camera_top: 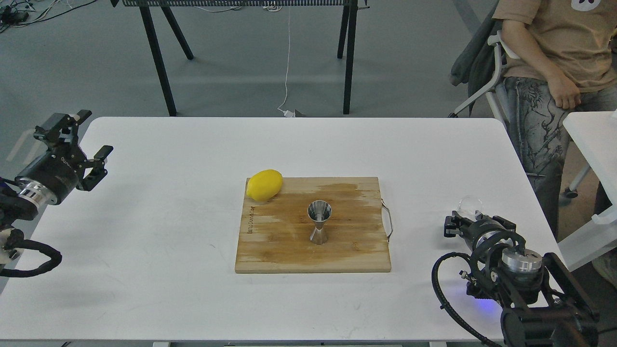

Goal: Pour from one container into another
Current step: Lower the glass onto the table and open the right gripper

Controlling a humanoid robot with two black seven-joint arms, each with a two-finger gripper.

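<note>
The shiny steel jigger [319,222] stands upright in the middle of the wooden cutting board [356,255]. The small clear glass cup [470,205] is at the table's right side, just past the end of my right gripper [475,222], which looks shut on it; the wrist hides the fingers and the cup's lower part. My left gripper [82,142] hovers at the table's far left edge, open and holding nothing.
A yellow lemon [264,184] lies on the board's back left corner. The board has a metal handle [388,220] on its right side. A person [554,58] sits past the table's right rear corner, beside another white table [595,144].
</note>
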